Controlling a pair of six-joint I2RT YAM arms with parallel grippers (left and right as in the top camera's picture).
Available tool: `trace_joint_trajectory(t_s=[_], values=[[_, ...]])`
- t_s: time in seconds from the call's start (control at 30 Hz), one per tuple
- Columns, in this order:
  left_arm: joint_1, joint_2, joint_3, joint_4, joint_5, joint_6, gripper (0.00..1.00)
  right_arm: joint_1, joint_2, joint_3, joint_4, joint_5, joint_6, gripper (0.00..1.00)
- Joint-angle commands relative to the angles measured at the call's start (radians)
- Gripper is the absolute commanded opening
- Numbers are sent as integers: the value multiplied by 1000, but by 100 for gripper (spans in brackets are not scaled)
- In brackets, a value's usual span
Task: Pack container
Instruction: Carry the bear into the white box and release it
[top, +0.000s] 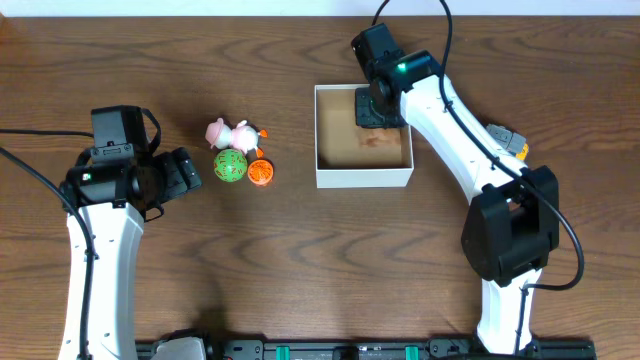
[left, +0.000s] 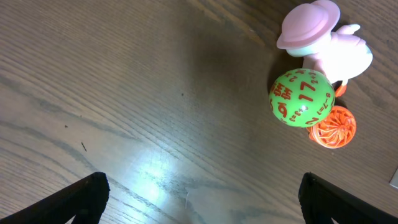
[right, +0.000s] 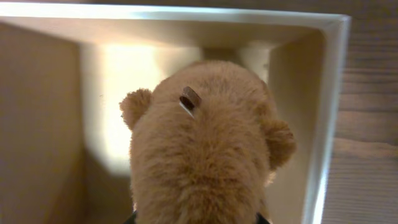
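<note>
The container (top: 330, 178) is a square white box with a tan inside, right of centre in the overhead view. My right gripper (top: 378, 112) hangs over its far right corner, shut on a brown plush bear (right: 205, 155) that it holds inside the container (right: 323, 124). The bear also shows in the overhead view (top: 380, 137). My left gripper (left: 199, 199) is open and empty over bare table; in the overhead view it (top: 190, 172) sits left of the toys. A pink toy figure (top: 228, 133), a green ball (top: 230, 166) and an orange ball (top: 261, 173) lie left of the container.
In the left wrist view the pink figure (left: 323, 37), the green ball marked 17 (left: 301, 98) and the orange ball (left: 333, 126) cluster at the upper right. A small grey object (top: 505, 137) lies on the table behind my right arm.
</note>
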Motion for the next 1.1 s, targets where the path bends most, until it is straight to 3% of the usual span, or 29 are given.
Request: trace_joint_trajectory(t_s=[0.0,0.27,0.53,1.07], values=[[3,4,23,-3,2,17,98,-27,20,1,-6,63,16,16],[3,4,23,-3,2,17,98,-42,37,-5,-6,55,-35,24],[3,4,23,-3,3,16,98,-37,30,-3,12,34,-77,60],[3,4,23,-3,2,17,98,-79,-187,1,-27,147,-106,86]])
